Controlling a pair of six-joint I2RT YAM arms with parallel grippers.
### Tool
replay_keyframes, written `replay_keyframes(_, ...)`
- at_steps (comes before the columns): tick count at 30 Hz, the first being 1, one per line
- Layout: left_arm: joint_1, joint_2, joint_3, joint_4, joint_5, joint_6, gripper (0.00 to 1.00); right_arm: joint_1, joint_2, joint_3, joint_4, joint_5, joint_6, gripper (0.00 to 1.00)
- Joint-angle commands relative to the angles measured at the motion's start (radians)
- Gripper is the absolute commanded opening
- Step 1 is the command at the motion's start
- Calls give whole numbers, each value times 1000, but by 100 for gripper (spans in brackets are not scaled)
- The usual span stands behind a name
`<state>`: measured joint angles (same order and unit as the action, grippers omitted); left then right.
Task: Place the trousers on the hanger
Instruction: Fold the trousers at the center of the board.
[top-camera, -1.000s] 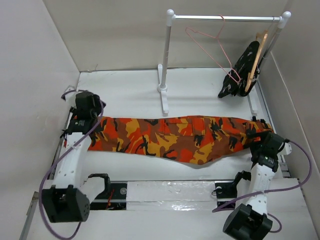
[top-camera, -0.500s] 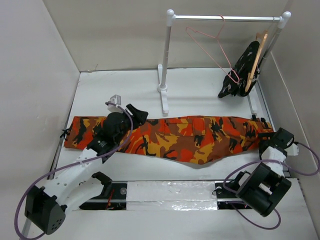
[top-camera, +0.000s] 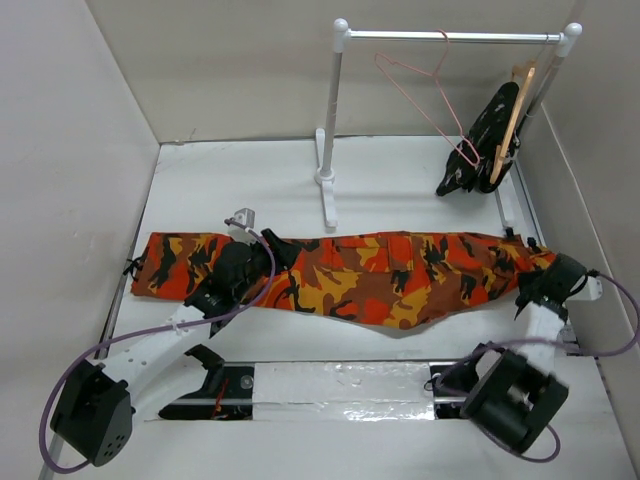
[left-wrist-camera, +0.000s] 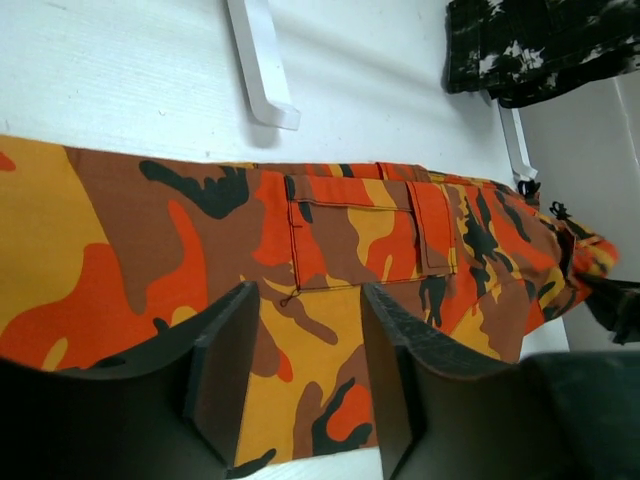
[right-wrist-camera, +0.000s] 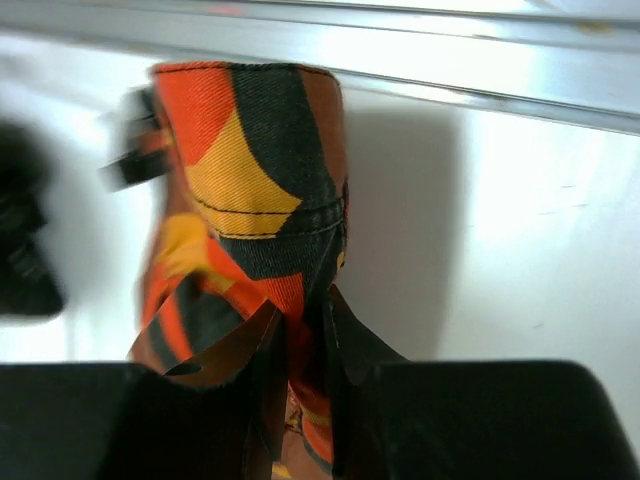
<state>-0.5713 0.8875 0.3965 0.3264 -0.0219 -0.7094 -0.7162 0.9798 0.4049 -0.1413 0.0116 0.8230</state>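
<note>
The camouflage trousers (top-camera: 380, 275) lie flat across the table from left to right. My left gripper (top-camera: 275, 252) hovers over their left half, open, with the printed cloth (left-wrist-camera: 330, 250) showing in the gap between its fingers (left-wrist-camera: 225, 370) and nothing held. My right gripper (top-camera: 528, 288) is at the trousers' right end, and its jaws (right-wrist-camera: 305, 340) are shut on a raised fold of the cloth (right-wrist-camera: 250, 170). The pink wire hanger (top-camera: 438, 72) hangs by its hook from the rail at the back, apart from both grippers.
A white rack stands at the back with its pole (top-camera: 335, 120) and foot (left-wrist-camera: 262, 60) just beyond the trousers. A black speckled garment (top-camera: 490, 135) on a wooden hanger (top-camera: 515, 110) hangs at the rail's right end. Walls close in left, right and behind.
My left gripper left the trousers' left leg end, swung right over the cloth and narrowed. My right gripper turned at the right end and closed on the fabric.
</note>
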Motion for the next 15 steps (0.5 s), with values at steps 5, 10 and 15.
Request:
replay_keyframes(5,-7,-25,-31,68,-16,105,25,349,-567,-90,-107,-173,-124,12)
replay_keyframes(10,-7,8,-9,7,-88,163,7,785,-687,-97,-153,-75,22,6)
replay_keyframes(15,-86,-30,-16,-27,-127,162,0,1142,-517,10,-83,95,45,0)
